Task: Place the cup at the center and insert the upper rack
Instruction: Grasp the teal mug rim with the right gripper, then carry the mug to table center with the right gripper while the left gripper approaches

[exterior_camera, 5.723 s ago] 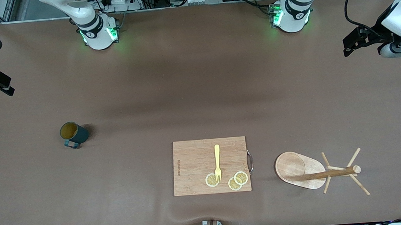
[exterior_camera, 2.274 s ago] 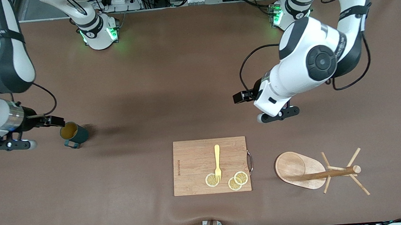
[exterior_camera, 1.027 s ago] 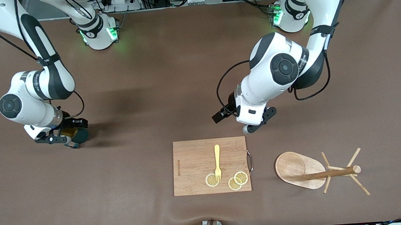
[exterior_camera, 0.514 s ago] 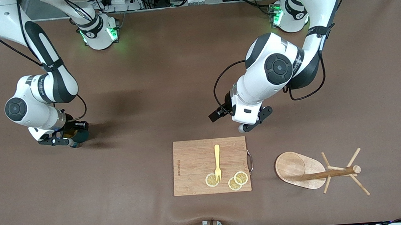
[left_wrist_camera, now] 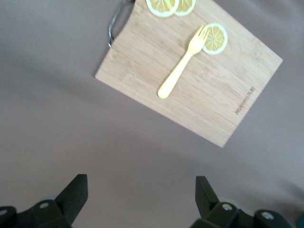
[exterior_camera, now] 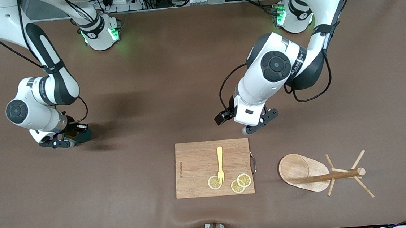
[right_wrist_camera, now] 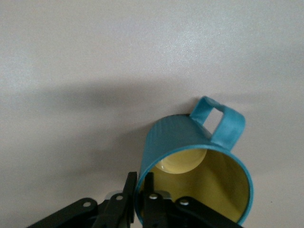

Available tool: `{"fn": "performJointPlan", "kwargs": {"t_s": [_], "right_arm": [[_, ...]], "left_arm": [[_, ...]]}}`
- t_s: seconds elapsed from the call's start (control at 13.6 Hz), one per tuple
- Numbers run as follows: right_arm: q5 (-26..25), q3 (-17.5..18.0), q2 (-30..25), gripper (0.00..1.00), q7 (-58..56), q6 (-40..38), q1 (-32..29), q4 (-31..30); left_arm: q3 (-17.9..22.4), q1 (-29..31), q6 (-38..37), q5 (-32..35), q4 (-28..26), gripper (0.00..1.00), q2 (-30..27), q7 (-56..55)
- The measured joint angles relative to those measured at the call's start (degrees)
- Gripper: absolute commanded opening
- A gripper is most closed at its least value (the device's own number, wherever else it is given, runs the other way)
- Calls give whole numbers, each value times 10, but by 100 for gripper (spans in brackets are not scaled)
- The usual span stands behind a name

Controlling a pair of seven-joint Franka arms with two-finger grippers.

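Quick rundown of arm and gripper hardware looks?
Both arms: glossy white shells, black joint bands, round black joint caps, loose black cables, green lights at bases. Left gripper: black angular fingers with silver screws. Right gripper: same black fingers with screws.

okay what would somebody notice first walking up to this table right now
Probably the right gripper, its fingers pinched on the rim of the teal cup at the right arm's end of the table. Next, the wooden mug tree standing upright beside the cutting board, with the left gripper open above bare table near that board.
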Motion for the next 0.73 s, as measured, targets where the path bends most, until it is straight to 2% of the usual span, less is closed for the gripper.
{"fn": "performJointPlan", "kwargs": {"t_s": [0.15, 0.44, 0.73], "right_arm": [[0, 1, -1, 0, 0, -11, 0, 3], [2, 8, -13, 0, 8, -84, 13, 35], [5, 15, -43, 0, 115, -131, 83, 53]], "left_arm": [[-1, 0, 0, 26, 2, 100, 0, 2], [0, 5, -3, 30, 10, 100, -6, 54], [0, 8, -48, 41, 11, 100, -25, 98]]}}
